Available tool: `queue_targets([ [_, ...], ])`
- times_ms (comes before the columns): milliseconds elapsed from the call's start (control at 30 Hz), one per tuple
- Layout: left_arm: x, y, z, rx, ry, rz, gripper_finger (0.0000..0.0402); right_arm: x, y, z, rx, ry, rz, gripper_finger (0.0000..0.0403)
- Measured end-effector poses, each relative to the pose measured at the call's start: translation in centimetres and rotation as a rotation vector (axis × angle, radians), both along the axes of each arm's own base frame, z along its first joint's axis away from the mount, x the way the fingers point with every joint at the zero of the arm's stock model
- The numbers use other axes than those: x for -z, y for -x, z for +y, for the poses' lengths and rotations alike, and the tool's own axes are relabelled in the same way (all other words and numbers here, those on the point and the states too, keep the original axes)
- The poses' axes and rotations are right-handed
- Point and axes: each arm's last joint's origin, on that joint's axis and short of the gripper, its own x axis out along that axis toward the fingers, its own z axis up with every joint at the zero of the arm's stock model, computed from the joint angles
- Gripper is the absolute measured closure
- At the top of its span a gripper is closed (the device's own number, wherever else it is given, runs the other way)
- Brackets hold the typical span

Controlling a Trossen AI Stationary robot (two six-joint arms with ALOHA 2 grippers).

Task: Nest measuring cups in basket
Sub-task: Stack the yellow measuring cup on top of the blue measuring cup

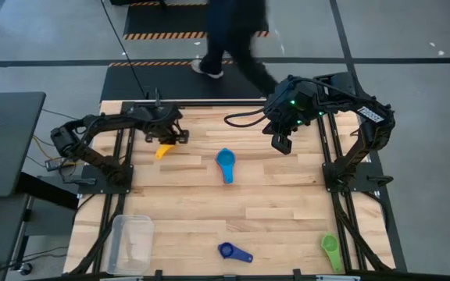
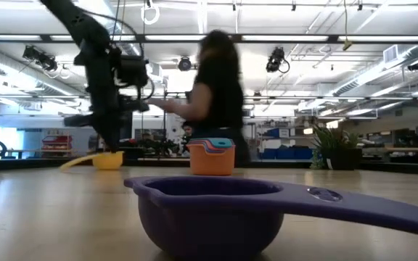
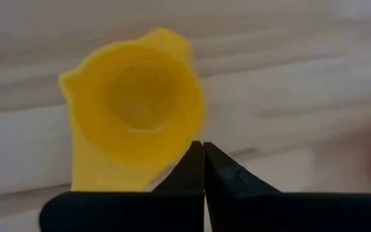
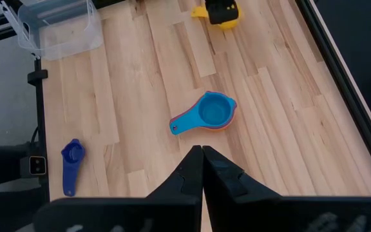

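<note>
A yellow measuring cup (image 3: 131, 109) lies upright on the table at the far left, its handle (image 2: 75, 163) sloping down toward the wood. My left gripper (image 3: 203, 148) is shut, pointing steeply down at the cup's rim, with nothing between its fingers. At mid-table stands a nested stack (image 1: 225, 161): a light blue cup on top, with red and orange ones under it (image 2: 211, 158). A dark blue cup (image 1: 228, 250) and a green cup (image 1: 330, 248) lie near the front edge. The clear basket (image 1: 131, 242) sits at the front left. My right gripper (image 4: 202, 149) hangs shut high over the far right. My left gripper's shut fingertips (image 3: 192, 161) come from above and stand at the yellow cup's rim (image 3: 172, 151), on the side next to its handle. I cannot tell whether they touch it. The cup rests on the table.
A person (image 1: 229, 39) walks past just beyond the table's far edge. Dark frame rails (image 1: 334, 156) run along the left and right sides. Bare wood lies between the stack and the basket.
</note>
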Motion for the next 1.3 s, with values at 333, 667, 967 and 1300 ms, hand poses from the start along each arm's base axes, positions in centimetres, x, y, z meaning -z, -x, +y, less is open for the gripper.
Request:
queue_targets([
  [333, -7.7, -2.5, 0.6, 0.121, -0.252, 0.118, 0.0397, 0.0, 0.0, 0.0, 0.0, 0.0, 0.0, 0.0392],
  [667, -8.6, -2.7, 0.6, 0.259, -0.198, 0.06, 0.0334, 0.0, 0.0, 0.0, 0.0, 0.0, 0.0, 0.0392],
  [967, -4.6, -1.5, -0.3, 0.282, -0.115, 0.13, 0.0282, 0.0, 0.0, 0.0, -0.001, 0.0, 0.0, 0.0392],
  [1300, -0.3, -0.8, -0.7, 0.296, -0.173, 0.085, 0.0281, 0.0, -0.1, 0.0, 0.0, 0.0, -0.007, 0.0392],
])
